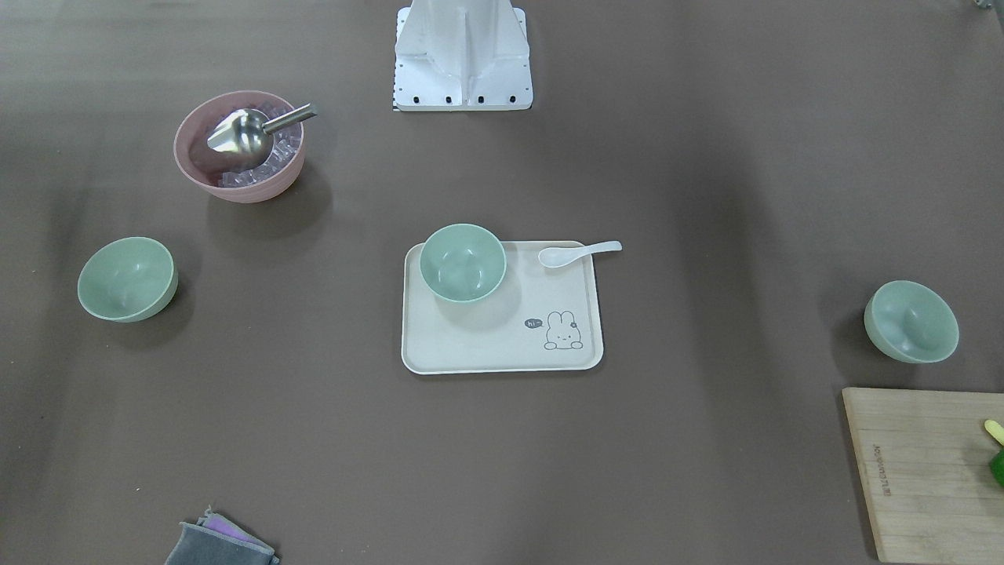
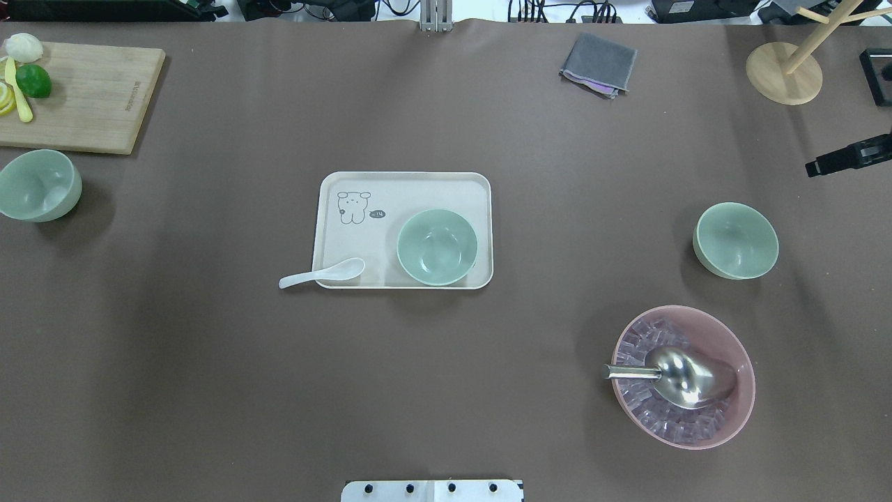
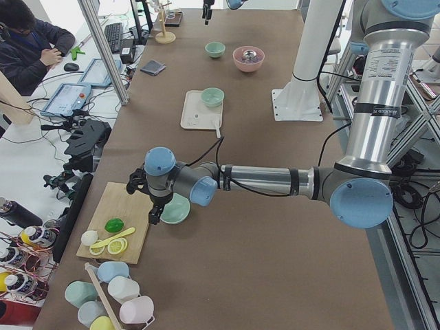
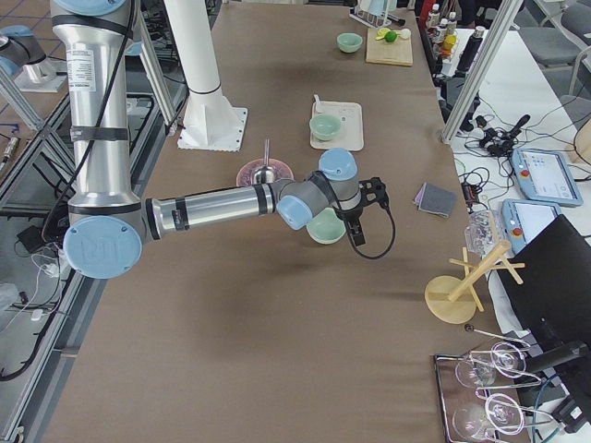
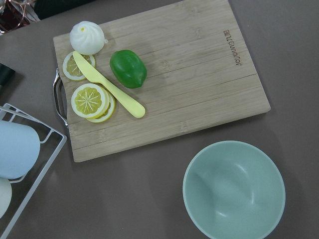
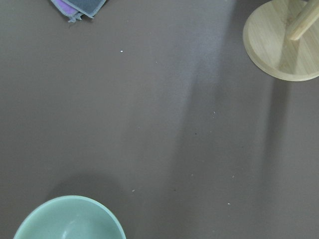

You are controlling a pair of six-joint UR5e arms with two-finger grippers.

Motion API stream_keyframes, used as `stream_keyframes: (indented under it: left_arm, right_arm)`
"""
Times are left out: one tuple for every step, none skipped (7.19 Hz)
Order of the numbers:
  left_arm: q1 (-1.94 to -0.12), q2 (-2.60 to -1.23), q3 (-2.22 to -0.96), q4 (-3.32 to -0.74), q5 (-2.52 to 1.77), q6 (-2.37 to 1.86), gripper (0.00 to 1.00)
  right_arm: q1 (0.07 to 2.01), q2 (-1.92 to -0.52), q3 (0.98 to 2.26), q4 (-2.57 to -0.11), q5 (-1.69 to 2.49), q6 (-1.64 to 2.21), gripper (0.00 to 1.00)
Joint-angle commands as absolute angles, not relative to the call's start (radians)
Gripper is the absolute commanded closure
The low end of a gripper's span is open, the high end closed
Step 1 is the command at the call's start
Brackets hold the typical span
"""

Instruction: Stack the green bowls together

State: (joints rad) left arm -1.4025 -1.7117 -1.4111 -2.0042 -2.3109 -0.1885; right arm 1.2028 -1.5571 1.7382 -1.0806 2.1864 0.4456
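Left arm [image 3: 261,180] stretched high over green bowl [image 3: 177,210]; right arm [image 4: 212,205] alike.

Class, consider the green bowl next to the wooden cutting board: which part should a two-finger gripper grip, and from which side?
Grip the green bowl by its rim, coming down from above, one finger inside, one outside. It stands upright and empty, and its smooth rounded wall offers no flat sides. Probably best on the rim section away from the cutting board.
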Motion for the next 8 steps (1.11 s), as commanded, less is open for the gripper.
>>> stream_keyframes:
  left_arm:
    - [-1.355, -1.717, -1.344, -2.088, -2.309, -0.279, 0.03]
    - [-1.344, -1.715, -1.335, -2.089, -2.307, -0.279, 0.04]
    - [-1.338, -1.720, -1.313, -2.091, -2.306, -0.275, 0.09]
    - [-1.316, -1.721, -1.264, -2.155, -2.306, -0.273, 0.11]
    - [-1.296, -1.729, -1.218, -2.224, -2.287, -0.273, 0.11]
    - [-1.292, -1.730, -1.218, -2.224, -2.280, -0.275, 0.15]
    - [-1.292, -1.730, -1.213, -2.224, -2.279, -0.272, 0.21]
    - [-1.290, -1.730, -1.204, -2.226, -2.281, -0.268, 0.45]
  right_arm:
    - [1.158, -1.560, 1.738, -1.086, 2.146, 0.482, 0.00]
    - [1.158, -1.569, 1.735, -1.083, 2.145, 0.492, 0.00]
    - [1.158, -1.569, 1.735, -1.085, 2.146, 0.494, 0.00]
    - [1.158, -1.569, 1.735, -1.083, 2.138, 0.494, 0.00]
    - [1.158, -1.569, 1.735, -1.083, 2.137, 0.494, 0.00]
    - [1.158, -1.569, 1.736, -1.081, 2.137, 0.494, 0.00]
    - [1.158, -1.569, 1.740, -1.081, 2.138, 0.494, 0.00]
    - [1.158, -1.569, 1.740, -1.081, 2.137, 0.494, 0.00]
